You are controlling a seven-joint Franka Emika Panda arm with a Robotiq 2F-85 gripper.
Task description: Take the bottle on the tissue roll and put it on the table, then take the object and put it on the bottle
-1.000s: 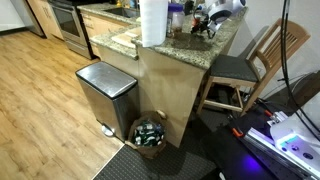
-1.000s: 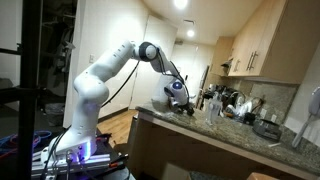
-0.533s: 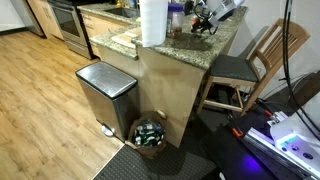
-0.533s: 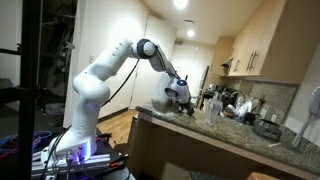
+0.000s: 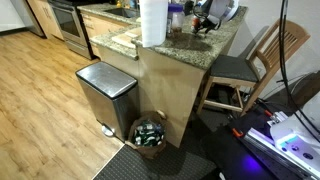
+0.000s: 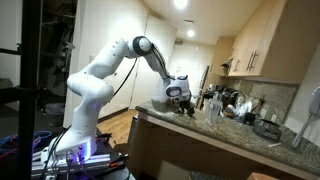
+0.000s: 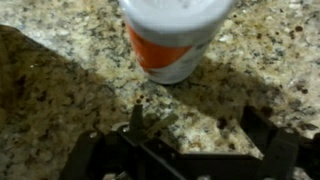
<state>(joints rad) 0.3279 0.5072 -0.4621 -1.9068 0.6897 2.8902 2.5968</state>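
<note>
Tissue roll (image 5: 153,22) in an exterior view: a tall, thick, plain white cylinder, standing upright on the table (image 7: 60,70) near the counter's corner, above the light wood panelled base. My wrist view fills with the table's speckled brown-grey granite top. Right ahead of me there is the bottle (image 7: 172,35): white, with an orange band around it, upright, its base resting on the stone. Its upper part runs out of the frame.
</note>
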